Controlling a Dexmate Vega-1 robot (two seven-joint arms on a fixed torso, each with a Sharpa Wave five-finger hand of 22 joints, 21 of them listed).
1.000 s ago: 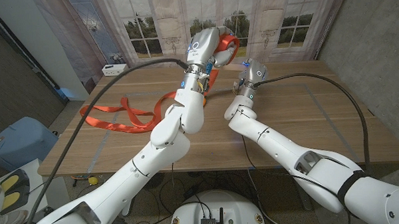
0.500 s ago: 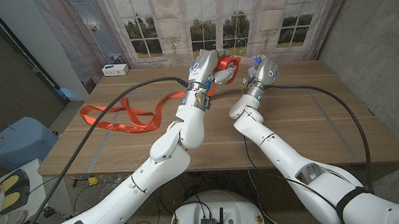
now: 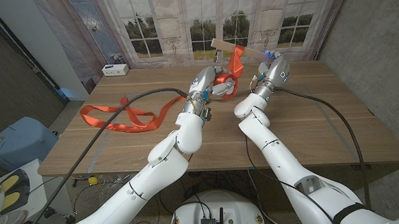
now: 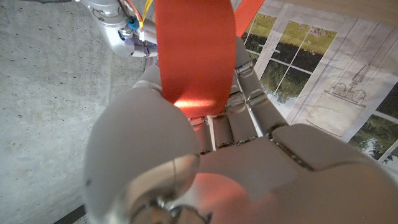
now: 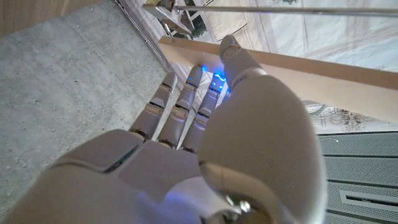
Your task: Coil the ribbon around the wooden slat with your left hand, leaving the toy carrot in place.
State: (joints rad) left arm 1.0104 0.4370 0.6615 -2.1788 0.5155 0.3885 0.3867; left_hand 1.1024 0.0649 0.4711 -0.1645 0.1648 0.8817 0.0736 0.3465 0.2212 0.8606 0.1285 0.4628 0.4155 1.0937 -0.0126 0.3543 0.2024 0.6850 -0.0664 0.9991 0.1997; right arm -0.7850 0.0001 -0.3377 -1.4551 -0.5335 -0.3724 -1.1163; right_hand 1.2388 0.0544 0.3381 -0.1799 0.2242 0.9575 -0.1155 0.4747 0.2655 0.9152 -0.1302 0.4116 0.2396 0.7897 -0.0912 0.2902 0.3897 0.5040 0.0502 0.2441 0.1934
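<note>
Coiling is under way: your left hand holds the ribbon w/ fingers closed on it, your right hand grips the wooden slat above the surface. Next, pass ribbon round again.

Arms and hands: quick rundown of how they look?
Both arms are glossy white, rounded shells with silver-grey wrist joints. A thick black cable runs along the left arm, another along the right. The left hand and right hand are silver-grey with segmented fingers; blue light glows at the right hand.
</note>
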